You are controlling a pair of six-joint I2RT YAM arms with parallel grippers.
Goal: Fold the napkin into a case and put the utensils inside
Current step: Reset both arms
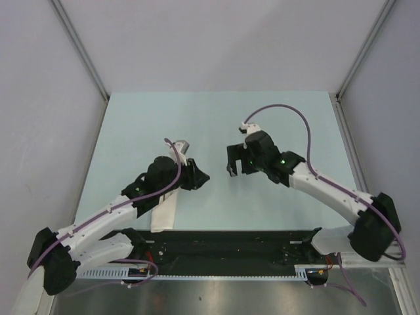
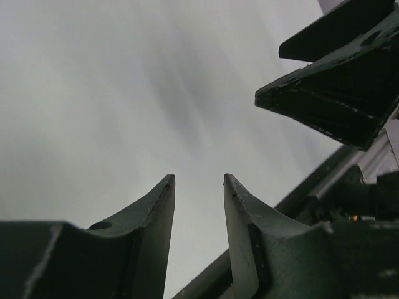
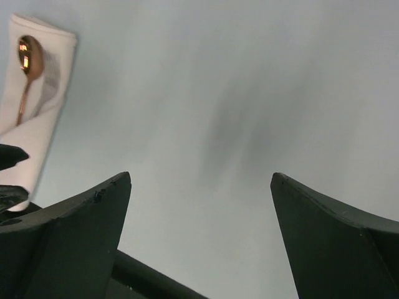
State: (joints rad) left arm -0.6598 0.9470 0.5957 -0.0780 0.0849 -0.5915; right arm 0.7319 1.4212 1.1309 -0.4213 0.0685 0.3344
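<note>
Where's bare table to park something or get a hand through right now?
Free: the far strip of table beyond the arms, and the near patch between the case and the right arm. Crowded: the middle, where the left pincer and right pincer face each other closely, and near left, where the left arm crosses the case.

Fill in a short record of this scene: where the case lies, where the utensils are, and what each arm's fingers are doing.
table: pale green
case: folded cloth strip near the table's near edge, partly under the left arm
spoon: copper bowl showing at the case's top end
fork: beside the spoon, tucked in the case
left fingers: parted, nothing between them
right fingers: wide apart, nothing between them
</note>
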